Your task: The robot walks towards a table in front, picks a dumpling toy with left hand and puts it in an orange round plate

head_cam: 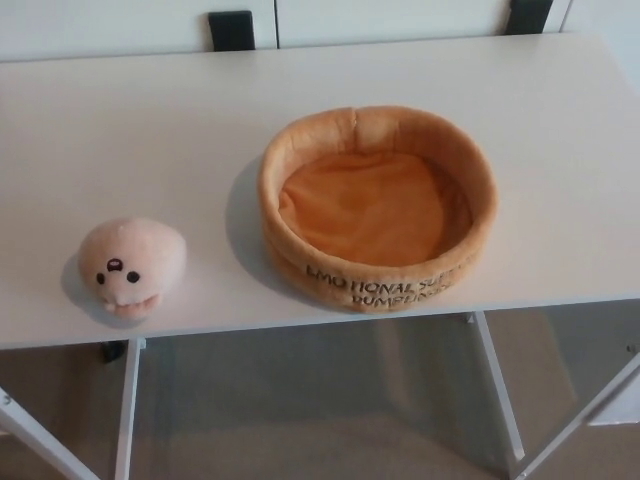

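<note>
A pale pink plush dumpling toy with a small black-eyed face sits on the white table, near its front edge at the left. To its right stands the orange round plate, a soft plush basket with a raised rim and dark lettering on its front wall; nothing lies inside it. A gap of bare tabletop separates the toy and the plate. Neither of my hands nor any part of my arms shows in the head view.
The table's front edge runs across the lower third of the picture, with white legs and grey floor below. Two black blocks stand behind the far edge against a white wall.
</note>
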`<state>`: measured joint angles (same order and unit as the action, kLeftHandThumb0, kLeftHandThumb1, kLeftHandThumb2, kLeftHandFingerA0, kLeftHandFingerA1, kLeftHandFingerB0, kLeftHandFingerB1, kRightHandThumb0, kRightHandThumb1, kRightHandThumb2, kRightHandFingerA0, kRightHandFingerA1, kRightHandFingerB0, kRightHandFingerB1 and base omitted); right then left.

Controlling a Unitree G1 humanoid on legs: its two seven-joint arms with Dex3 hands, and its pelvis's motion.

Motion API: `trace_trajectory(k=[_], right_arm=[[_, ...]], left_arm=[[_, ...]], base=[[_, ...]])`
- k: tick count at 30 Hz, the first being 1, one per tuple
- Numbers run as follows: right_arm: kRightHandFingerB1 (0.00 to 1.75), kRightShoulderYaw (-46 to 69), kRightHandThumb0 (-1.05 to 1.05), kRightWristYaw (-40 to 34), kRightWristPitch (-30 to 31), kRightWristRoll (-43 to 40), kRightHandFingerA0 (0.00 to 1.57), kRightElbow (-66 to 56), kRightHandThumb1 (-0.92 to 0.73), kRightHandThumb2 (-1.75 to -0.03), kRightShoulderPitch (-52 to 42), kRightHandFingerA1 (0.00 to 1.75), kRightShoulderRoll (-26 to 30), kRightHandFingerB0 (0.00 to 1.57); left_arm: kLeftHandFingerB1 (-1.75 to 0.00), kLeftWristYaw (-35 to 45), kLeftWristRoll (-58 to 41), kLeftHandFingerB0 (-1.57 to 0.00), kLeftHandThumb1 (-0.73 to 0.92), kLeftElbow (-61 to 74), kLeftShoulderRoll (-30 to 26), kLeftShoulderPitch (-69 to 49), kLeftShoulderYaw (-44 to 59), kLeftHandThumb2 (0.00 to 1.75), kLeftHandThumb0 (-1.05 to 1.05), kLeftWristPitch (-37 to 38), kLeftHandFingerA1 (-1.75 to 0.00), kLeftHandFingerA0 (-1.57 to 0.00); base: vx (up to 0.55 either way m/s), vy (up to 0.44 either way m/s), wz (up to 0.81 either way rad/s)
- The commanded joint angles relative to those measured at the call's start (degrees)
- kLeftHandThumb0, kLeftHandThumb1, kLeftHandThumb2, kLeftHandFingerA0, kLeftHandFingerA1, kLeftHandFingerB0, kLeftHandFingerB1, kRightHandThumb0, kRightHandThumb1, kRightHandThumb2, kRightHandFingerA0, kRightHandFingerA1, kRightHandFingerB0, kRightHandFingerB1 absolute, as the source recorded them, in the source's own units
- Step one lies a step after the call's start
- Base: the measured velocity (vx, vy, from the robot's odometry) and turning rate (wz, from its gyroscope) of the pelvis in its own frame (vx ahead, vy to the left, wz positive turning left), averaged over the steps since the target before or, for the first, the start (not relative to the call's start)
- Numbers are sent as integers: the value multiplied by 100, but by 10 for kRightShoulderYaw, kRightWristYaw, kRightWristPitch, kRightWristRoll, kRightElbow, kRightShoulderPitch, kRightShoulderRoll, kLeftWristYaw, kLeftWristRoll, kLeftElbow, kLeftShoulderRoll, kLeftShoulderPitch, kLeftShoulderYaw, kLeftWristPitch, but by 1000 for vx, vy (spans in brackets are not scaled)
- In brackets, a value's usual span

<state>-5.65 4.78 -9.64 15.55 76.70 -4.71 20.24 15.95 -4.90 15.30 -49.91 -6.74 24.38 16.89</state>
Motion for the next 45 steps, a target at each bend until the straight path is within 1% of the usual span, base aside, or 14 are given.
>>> trace_trajectory(k=[1,2,8,9,10,11,16,17,18,29,32,36,37,45], right_arm=[[49,10,-43,2,17,-8,54,4,-56,-80,-2,56,8,42],[38,11,-37,3,17,-9,59,3,-66,-59,-1,46,9,46],[38,9,-38,0,14,-6,59,6,-65,-59,-2,45,10,49],[49,10,-44,-1,15,-7,54,6,-55,-80,-3,55,9,43],[49,11,-44,-2,15,-8,54,5,-55,-80,-3,55,9,43],[38,11,-37,-2,15,-7,60,4,-65,-59,-2,45,10,47],[38,10,-37,0,13,-7,58,4,-66,-59,-1,44,11,47],[39,12,-36,1,14,-9,59,5,-65,-59,-1,45,10,51],[37,12,-37,1,14,-8,59,5,-65,-59,-1,45,11,47],[39,17,-37,6,14,-9,58,2,-65,-59,-6,46,11,49],[38,15,-36,3,15,-4,57,4,-66,-59,-4,44,10,47],[38,16,-35,2,15,-5,58,2,-66,-59,-3,45,10,47],[38,16,-37,4,13,-6,59,-1,-66,-60,-2,45,11,47],[37,11,-39,-2,13,2,58,4,-64,-59,1,44,9,46]], left_arm=[[-26,126,47,-12,38,-18,-40,188,-189,53,-25,-231,-30,-7],[-25,133,57,-10,39,-26,-39,199,-203,54,-25,-239,-28,-6],[-26,151,128,-12,38,-94,-4,263,-294,52,-27,-265,-30,-5],[-26,156,141,-11,38,-110,0,276,-314,54,-28,-270,-28,-6],[-26,160,154,-11,38,-127,5,288,-331,54,-28,-275,-28,-6],[-26,160,161,-11,39,-135,7,294,-342,54,-29,-278,-28,-6],[-27,154,176,-11,36,-173,15,314,-379,59,-30,-279,-25,-6],[-33,163,196,-3,26,-189,15,320,-403,66,-32,-284,-28,0],[-27,171,214,-6,28,-206,17,328,-425,65,-40,-287,-22,0],[-24,183,262,-6,29,-275,35,367,-503,66,-43,-306,-22,0],[-20,188,311,-5,33,-295,53,394,-544,69,-50,-322,-13,0],[-18,183,323,-5,34,-309,66,404,-554,69,-49,-318,-11,0],[-11,179,326,-6,36,-305,78,408,-555,67,-51,-329,0,0],[-13,143,364,-5,33,-280,121,396,-549,64,-48,-342,0,0]], base=[[0,0,0],[0,0,0],[0,0,0],[0,0,0],[0,0,0],[0,0,0],[0,0,0],[0,0,0],[0,0,0],[0,0,0],[0,0,0],[0,0,0],[0,0,0],[0,0,0]])
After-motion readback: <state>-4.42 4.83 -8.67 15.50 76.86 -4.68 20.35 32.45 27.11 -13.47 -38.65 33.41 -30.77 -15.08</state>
